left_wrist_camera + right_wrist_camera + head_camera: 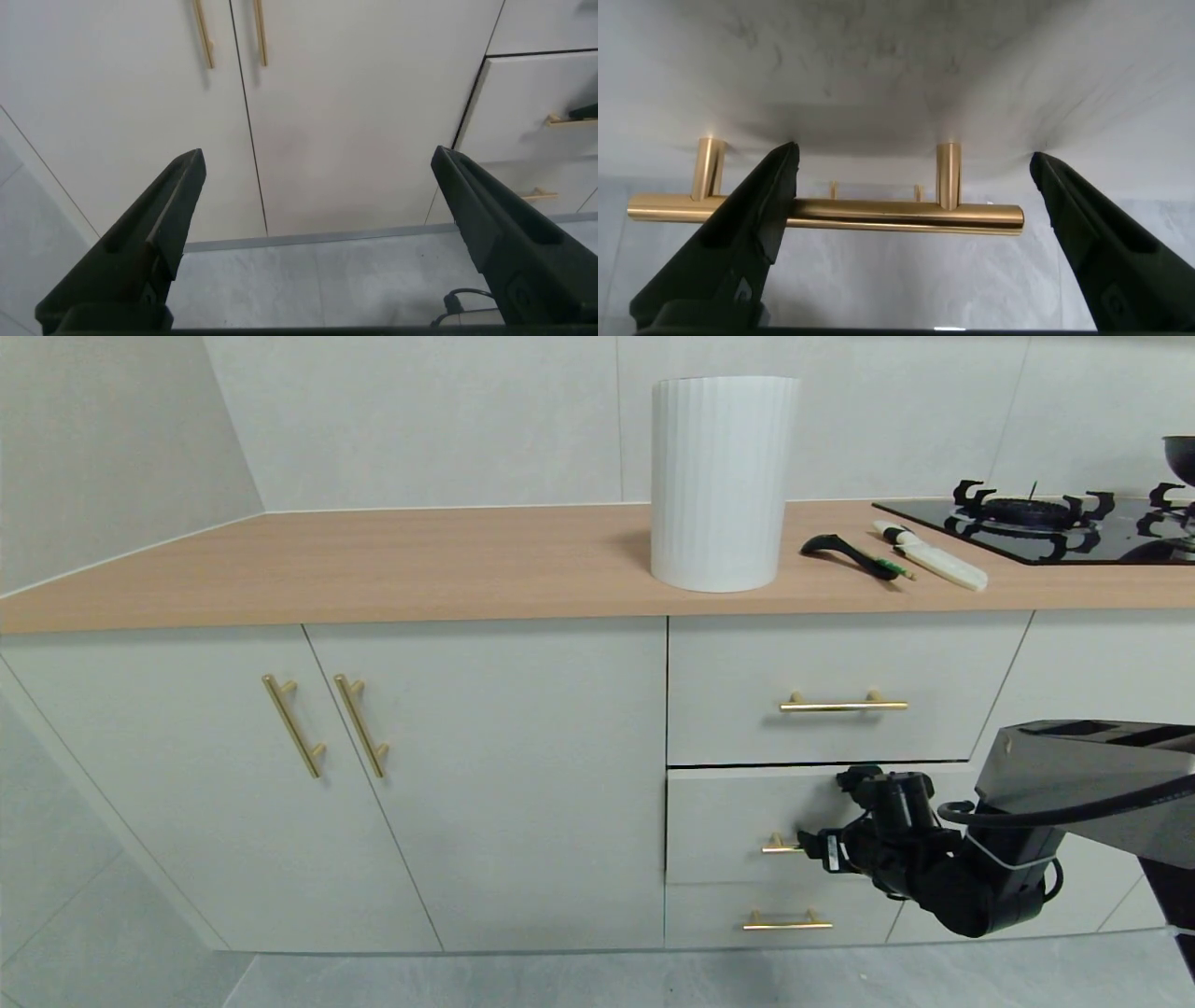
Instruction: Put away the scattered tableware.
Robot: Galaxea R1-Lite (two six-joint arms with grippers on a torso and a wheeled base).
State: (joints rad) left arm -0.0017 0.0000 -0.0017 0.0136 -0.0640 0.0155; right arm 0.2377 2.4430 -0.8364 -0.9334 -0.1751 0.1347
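Our right claw (912, 154) at a drawer handle (827, 216)
Both it and our left claw (318, 157) are wide open. The white knife (934, 560) lies at 3 o'clock of the pot (719, 481), stretching 10 to 4 o'clock.

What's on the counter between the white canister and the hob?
A black utensil, nearer the canister, and a white utensil, nearer the hob, lie on the counter; the head view shows them.
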